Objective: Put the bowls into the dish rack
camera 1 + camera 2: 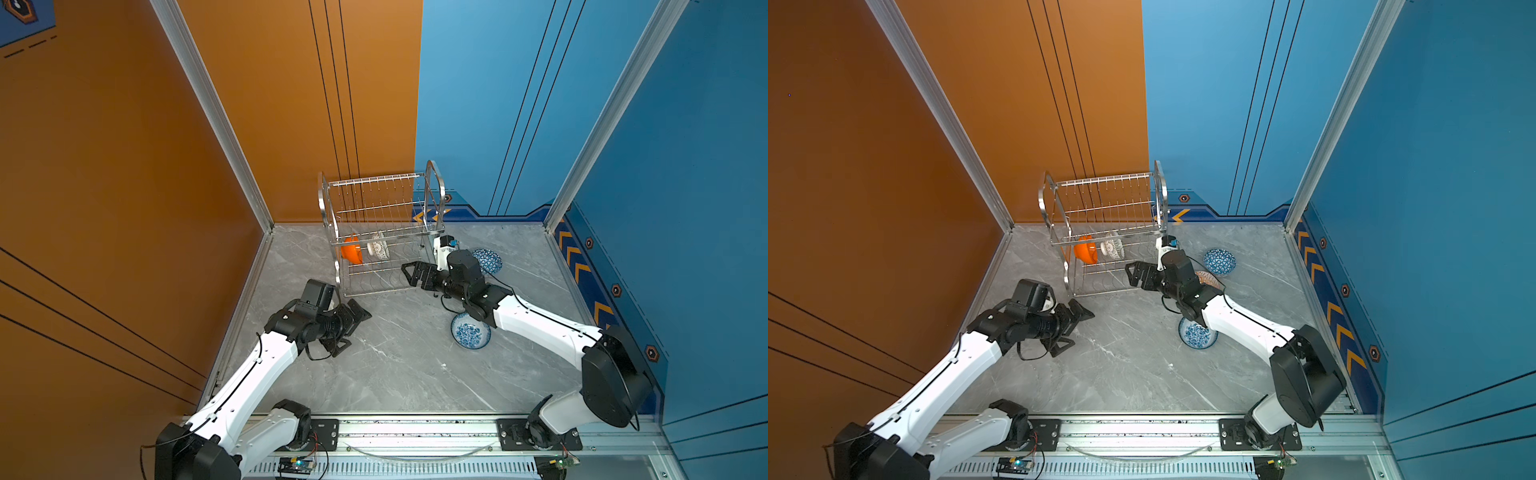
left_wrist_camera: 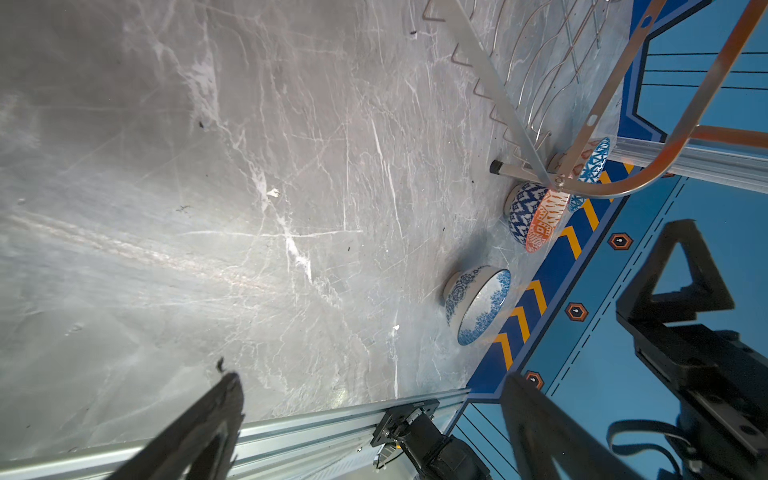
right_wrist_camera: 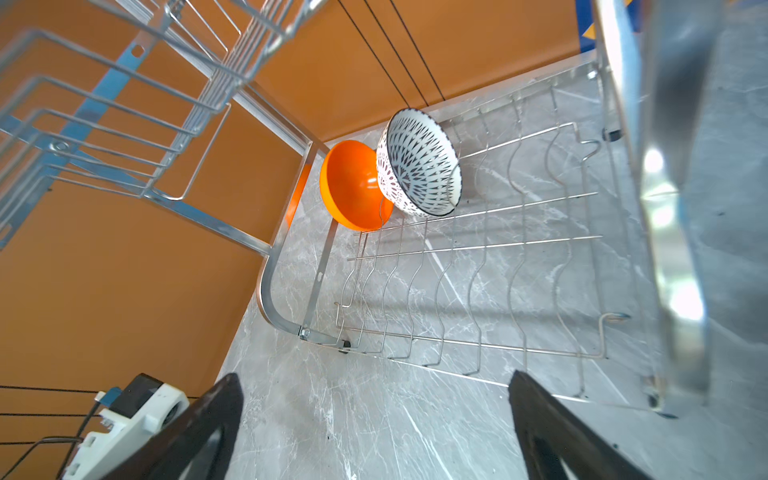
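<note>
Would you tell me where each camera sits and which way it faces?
Top views: high over the front rail, looking down on dish rack, both arms, open left hand and right hand.
Left wrist: low, facing the blue wall past the floral bowl; own fingers show.
Right wrist: beside the rack, facing the orange wall; own fingers show.
Shared: right wrist and top views both show the orange bowl.

No words, brands or numbers are reading out anywhere. Only signs are showing. Yellow chevrons [image 1: 575, 261] are running along the dark blue band [image 1: 590, 286] at the foot of the right wall. Two more [image 1: 420, 216] are sitting on the far wall, pointing left. Hexagon badges [image 1: 616, 290] are lying beside the chevrons, each carrying a small white mark too small to read.
</note>
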{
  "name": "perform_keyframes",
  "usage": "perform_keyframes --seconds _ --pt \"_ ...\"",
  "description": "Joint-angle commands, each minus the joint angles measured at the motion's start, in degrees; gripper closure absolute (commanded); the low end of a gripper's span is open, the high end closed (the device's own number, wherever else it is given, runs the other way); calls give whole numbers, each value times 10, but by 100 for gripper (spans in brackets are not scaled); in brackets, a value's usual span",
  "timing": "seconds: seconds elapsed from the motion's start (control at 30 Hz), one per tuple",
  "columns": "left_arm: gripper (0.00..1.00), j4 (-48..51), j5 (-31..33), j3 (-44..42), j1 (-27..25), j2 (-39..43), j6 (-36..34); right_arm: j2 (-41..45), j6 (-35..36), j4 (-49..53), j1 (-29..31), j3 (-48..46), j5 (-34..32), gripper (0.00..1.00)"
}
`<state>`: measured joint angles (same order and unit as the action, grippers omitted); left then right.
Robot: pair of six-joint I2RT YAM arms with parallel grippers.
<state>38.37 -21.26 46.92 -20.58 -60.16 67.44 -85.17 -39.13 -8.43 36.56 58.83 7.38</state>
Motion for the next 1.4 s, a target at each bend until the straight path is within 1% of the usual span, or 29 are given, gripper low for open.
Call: perform_keyframes --seconds 0.0,0.2,0.43,0.63,0.73,0.83,1.0,1.17,1.37 --pt "2 -37 37 14 -30 -18 22 41 15 44 -13 -29 -7 0" --pt "2 -86 53 24 -85 -70 40 101 14 83 -42 -69 -18 0" --pt "2 -131 64 59 -141 -147 50 153 22 202 -80 -82 -27 0" --pt "2 -170 64 89 -175 -211 55 212 25 289 -80 -118 -49 0" --pt "2 -192 62 96 -189 -237 61 234 16 318 -78 -146 -47 0" --pt "2 -211 61 96 -199 -254 68 246 10 336 -71 -169 -43 4" --pt "2 -224 70 85 -207 -255 78 228 4 351 -58 -184 -38 13" --pt "2 -226 78 65 -212 -239 87 180 30 351 -35 -174 -46 18" --pt "2 -226 99 37 -222 -209 108 120 57 364 -28 -153 -66 25"
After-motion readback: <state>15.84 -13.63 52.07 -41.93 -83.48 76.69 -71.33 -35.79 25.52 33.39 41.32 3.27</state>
